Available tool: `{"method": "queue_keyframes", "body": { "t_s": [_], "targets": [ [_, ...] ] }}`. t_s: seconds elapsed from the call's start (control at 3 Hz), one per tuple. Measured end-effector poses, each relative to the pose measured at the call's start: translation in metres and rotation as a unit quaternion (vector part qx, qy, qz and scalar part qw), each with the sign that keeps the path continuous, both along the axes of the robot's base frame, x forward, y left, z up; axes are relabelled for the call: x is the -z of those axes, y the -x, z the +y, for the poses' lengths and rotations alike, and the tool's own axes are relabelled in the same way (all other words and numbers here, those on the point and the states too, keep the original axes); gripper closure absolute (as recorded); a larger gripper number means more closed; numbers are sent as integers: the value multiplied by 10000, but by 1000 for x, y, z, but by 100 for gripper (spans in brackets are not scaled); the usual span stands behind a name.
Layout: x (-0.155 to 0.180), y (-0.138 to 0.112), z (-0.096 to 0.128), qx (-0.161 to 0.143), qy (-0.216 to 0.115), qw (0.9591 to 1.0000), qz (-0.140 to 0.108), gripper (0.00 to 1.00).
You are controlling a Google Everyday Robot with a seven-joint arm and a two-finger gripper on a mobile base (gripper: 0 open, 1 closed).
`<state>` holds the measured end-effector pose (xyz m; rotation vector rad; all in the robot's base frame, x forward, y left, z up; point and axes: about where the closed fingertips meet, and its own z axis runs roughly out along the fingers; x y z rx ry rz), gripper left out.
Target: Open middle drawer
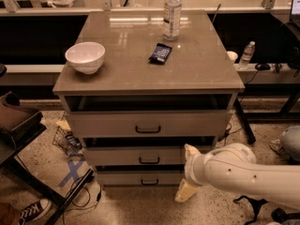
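Gripper (185, 173) half-hidden beside middle drawer (122, 156)

Smooth pale plastic hand (187, 171) beside matt grey middle drawer (122, 156).

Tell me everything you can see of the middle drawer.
The middle drawer shows a plain grey-beige front, wide and shallow, with a small dark bar handle at centre. It sits pushed in between the taller top drawer and the shorter bottom drawer, no interior showing. The open hand hangs by its right end, away from the handle; whether it touches the front is unclear.
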<state>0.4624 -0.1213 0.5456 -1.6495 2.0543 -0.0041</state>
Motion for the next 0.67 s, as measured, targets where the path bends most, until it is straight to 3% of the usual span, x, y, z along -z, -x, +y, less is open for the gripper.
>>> {"method": "queue_keyframes", "body": {
  "t_s": [0.67],
  "targets": [
    [15, -3, -3, 42, -75, 10000, -24, 0]
  ]
}}
